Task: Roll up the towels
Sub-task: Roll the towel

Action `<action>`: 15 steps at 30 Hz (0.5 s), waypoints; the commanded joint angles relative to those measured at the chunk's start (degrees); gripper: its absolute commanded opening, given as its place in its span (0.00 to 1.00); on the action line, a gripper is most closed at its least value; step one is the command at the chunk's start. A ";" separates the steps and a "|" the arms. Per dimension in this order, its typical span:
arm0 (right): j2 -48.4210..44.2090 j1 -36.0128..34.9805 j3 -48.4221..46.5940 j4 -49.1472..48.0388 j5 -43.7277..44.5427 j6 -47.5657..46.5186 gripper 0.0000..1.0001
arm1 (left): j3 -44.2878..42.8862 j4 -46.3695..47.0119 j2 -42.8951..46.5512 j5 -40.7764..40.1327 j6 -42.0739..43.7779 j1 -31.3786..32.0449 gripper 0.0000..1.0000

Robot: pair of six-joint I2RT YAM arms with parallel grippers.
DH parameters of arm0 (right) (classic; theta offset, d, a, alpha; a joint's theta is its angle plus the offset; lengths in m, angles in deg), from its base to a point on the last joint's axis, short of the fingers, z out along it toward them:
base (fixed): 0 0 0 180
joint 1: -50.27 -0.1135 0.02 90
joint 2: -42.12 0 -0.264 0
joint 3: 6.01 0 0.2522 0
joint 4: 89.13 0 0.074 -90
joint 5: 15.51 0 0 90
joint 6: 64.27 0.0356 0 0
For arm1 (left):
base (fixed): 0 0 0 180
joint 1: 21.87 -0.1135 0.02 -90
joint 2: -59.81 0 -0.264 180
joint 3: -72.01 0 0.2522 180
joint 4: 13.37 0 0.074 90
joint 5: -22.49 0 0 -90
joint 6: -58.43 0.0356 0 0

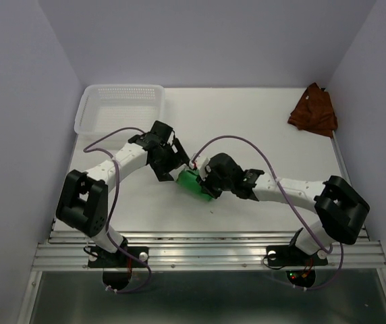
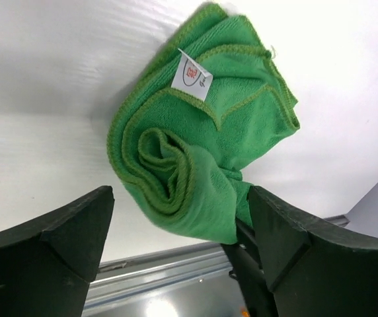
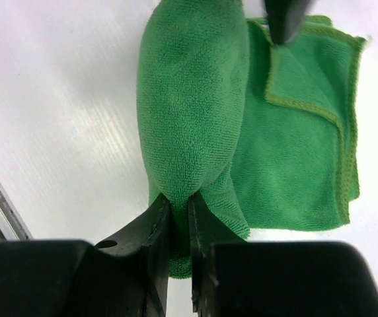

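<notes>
From above, the green towel point(image 1: 194, 182) lies mid-worktop point(image 1: 260, 121) between the two arms, with the left pincer point(image 1: 171, 162) just beside its far edge and the right pincer point(image 1: 208, 177) on it. The rust towel point(image 1: 313, 110) sits crumpled in the far right corner, well apart and unrolled. The white basket point(image 1: 88, 115) stands at far left.

The left wrist view shows that arm's jaws spread wide and holding nothing. The green towel lies between them, partly coiled into a loose spiral, its white label point(image 2: 192, 74) facing up.

In the right wrist view the jaws are nearly closed, pinching a thin fold at the end of the fat roll. A flat tail lies unrolled alongside.

The likely trouble is that the coil is slack and pinched at one end only, so a pull or twist from the right could unwind it or skew it into a cone. The open left side gives no counter-hold, and the tail may bunch
</notes>
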 commanded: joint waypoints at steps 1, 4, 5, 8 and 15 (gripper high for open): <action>0.33 5.05 -3.37 -0.07 -11.18 4.75 0.01 | -0.32 0.45 3.99 -3.12 0.96 -1.14 0.95; 2.00 6.91 -4.16 0.02 -17.59 6.95 0.01 | 0.56 1.33 5.13 -4.27 0.61 -1.84 0.99; 2.36 7.96 -4.60 -0.15 -18.74 7.31 0.01 | 1.08 1.68 5.40 -4.36 0.61 -2.10 0.99; 4.90 10.86 -5.74 -0.24 -23.66 10.37 0.01 | 2.23 2.91 6.63 -4.36 0.88 -2.81 0.99; 10.79 16.66 -10.49 -0.07 -36.76 20.04 0.01 | 3.54 4.75 9.52 -3.57 2.98 -2.90 0.99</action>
